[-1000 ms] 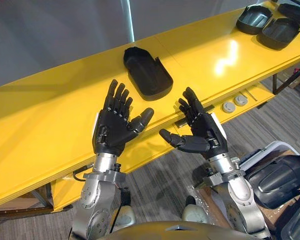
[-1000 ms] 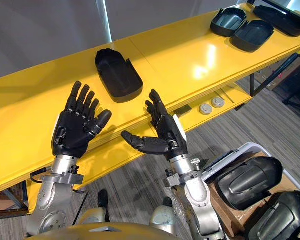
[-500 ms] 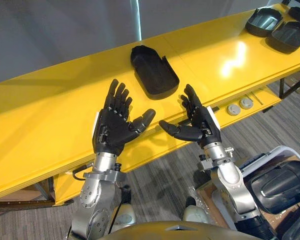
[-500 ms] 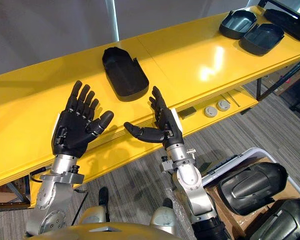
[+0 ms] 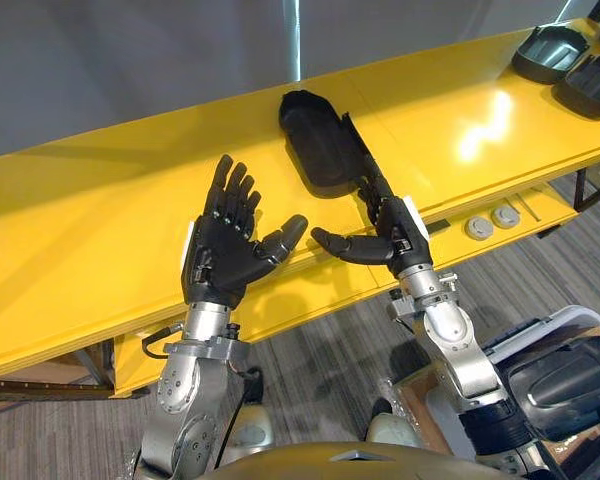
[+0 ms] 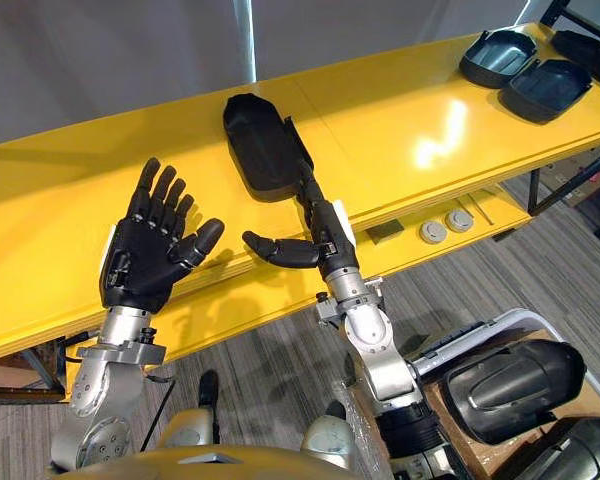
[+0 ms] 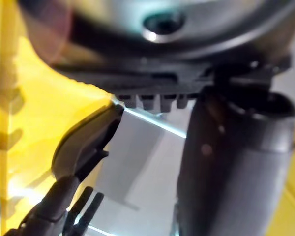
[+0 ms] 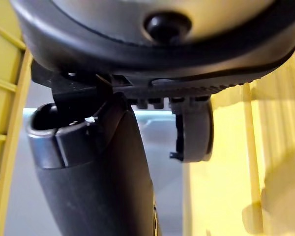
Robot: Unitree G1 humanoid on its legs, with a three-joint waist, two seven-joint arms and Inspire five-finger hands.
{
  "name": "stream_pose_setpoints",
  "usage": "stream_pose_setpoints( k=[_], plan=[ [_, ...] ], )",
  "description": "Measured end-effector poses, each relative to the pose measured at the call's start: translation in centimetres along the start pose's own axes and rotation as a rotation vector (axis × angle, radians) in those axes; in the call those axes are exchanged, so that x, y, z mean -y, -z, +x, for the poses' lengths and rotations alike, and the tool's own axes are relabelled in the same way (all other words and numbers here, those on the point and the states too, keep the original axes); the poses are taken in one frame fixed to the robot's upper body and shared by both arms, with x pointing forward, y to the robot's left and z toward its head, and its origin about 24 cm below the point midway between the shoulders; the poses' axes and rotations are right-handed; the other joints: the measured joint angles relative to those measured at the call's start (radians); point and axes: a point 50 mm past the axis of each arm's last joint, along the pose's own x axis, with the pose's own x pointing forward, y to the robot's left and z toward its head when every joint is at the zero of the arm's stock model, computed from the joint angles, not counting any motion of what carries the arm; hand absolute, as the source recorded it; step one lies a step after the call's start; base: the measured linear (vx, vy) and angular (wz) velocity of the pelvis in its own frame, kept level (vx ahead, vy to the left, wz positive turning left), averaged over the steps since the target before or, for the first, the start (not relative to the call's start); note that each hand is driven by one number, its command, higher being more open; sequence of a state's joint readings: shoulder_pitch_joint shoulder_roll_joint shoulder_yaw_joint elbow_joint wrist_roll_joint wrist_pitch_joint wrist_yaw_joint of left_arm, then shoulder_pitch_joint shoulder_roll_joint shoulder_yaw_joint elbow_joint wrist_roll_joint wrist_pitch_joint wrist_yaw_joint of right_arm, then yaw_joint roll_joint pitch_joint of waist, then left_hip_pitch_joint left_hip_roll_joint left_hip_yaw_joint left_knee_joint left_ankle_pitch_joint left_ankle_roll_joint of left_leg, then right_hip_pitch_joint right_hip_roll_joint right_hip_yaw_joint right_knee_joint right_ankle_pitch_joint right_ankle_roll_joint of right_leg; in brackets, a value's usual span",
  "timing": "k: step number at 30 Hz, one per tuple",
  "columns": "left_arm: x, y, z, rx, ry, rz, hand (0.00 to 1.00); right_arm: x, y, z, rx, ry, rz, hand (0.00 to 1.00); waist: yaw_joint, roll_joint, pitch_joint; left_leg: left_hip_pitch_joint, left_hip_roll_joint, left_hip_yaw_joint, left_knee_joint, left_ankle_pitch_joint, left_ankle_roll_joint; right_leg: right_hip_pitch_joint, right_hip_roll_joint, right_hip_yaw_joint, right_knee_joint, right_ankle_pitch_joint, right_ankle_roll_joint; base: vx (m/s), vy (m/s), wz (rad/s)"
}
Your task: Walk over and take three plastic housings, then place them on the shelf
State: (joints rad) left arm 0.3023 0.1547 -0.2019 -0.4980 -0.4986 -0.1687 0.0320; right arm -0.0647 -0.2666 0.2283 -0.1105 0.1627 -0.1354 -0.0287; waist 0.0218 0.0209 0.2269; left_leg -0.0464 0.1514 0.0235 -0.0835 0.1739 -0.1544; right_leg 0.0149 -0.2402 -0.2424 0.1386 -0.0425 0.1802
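The left hand (image 5: 223, 255) is in the lower left middle of the picture. It is wide open, palm inward, fingers spread out. It holds nothing.

A bit to the right and higher up lies the black plastic housing (image 5: 318, 140). It sits on the yellow shelf (image 5: 100, 200), open side up. Its long side runs up and down the picture and leans a little to the right at the near end.

The right hand (image 5: 392, 240) is just below that near end. Its fingers are straight and point up at the housing, and its thumb sticks out to the left. It holds nothing too. Its fingertips are right by the housing's lower right edge, but I cannot tell if they touch it.

So the housing lies straight ahead of the right hand, and up and to the right of the left hand. The right hand is much nearer, so I think it should reach first.

In the upper right corner are a second housing (image 5: 548, 50) and a third housing (image 5: 592, 85), well apart from both hands.
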Motion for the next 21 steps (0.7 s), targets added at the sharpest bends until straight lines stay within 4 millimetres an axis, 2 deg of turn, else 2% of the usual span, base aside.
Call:
stream_pose_setpoints(
  k=[5,21],
  plan=[
    [-0.8,0.4,0.1,-0.014,-0.029,0.018,1.0,0.0,0.0,1.0,-0.003,0.003,-0.007,1.0,0.004,0.0,0.004,-0.001,-0.001,-0.004,0.0,0.003,0.001,0.001,-0.001,-0.003,0.003,-0.002,-0.003,-0.01,-0.002,0.02],
    [-1.0,-0.1,0.6,0.022,-0.042,0.017,1.0,0.6,-1.1,3.1,0.046,0.034,-0.106,1.0,0.004,0.014,0.051,-0.018,-0.002,-0.02,0.0,0.016,0.002,-0.03,-0.006,-0.011,0.055,-0.024,-0.004,-0.02,-0.004,0.02]
  ],
)
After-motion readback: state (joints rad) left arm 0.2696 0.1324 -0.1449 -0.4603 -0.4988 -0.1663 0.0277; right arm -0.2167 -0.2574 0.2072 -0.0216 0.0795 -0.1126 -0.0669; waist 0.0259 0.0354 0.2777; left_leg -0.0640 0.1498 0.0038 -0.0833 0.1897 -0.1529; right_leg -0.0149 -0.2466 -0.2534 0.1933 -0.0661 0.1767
